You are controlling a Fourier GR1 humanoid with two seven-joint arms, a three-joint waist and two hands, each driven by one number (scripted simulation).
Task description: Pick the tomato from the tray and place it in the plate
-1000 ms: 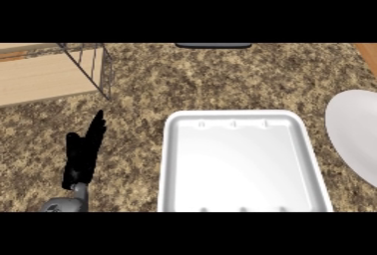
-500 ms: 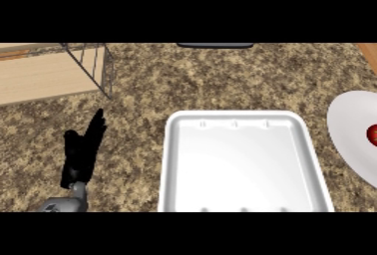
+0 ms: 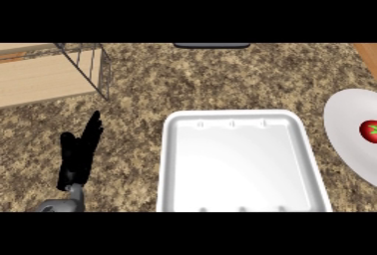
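Observation:
A red tomato [image 3: 369,131] lies on the white plate [image 3: 344,134] at the right edge of the head view. The white tray [image 3: 239,162] sits in the middle of the counter with nothing in it. My left hand [image 3: 79,155] rests at the lower left, fingers straight and pointing up, well apart from the tray. My right hand does not show in the view.
A wooden board [image 3: 37,74] with a dark wire rack [image 3: 88,64] lies at the upper left. A dark object [image 3: 211,45] pokes in at the top edge. A wooden strip [image 3: 368,55] shows at the top right. The counter top is speckled brown stone.
The view has shifted so the plate shows more at the right, and the tomato on it has come into sight. My left hand has stayed still.

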